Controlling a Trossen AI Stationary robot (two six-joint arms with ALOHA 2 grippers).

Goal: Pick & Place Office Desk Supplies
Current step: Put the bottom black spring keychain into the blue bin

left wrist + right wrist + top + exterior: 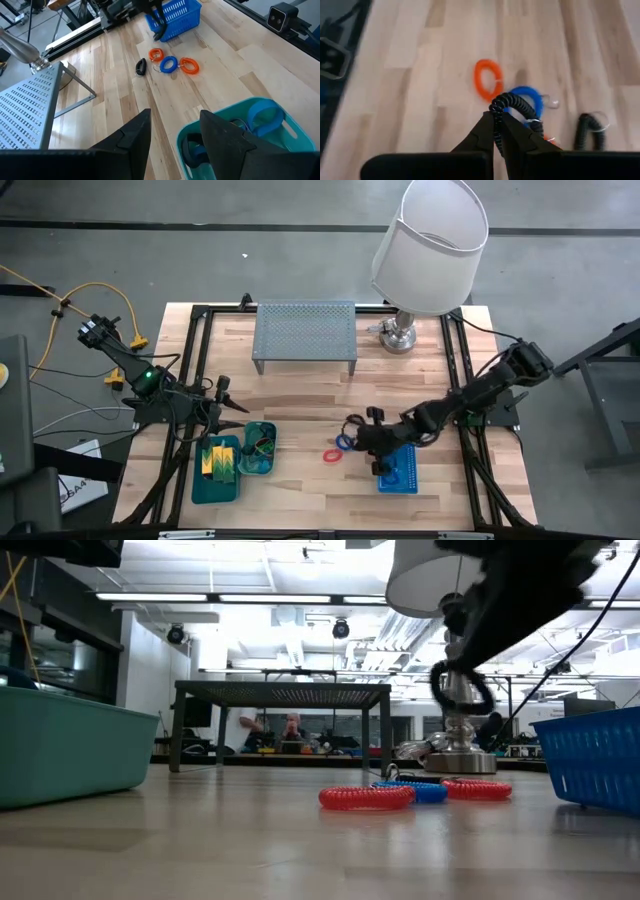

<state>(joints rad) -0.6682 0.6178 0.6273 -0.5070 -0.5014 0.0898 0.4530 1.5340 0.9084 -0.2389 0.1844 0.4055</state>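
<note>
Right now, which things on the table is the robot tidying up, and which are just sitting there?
Part of the job:
- black band loop, pinched in the right tool
- red loops, blue loop, another black loop on the table
- blue mesh basket
- teal trays

Just sitting there:
- yellow-green blocks
- grey riser shelf
- lamp

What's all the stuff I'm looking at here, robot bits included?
Table: one, pale wood.
Lamp: one, white shade, back right.
Riser shelf: one, grey perforated, back centre.
Teal trays: two, front left.
Blocks: several, yellow-green, in one tray.
Tray loops: several, blue and dark, in the other tray.
Basket: one, blue mesh, front right.
Red loops: two, on the table.
Blue loop: one, between them.
Black loop: one, lying nearby.
Held loop: one, black.
Left claw: open, by the trays.
Right claw: shut on held loop.
</note>
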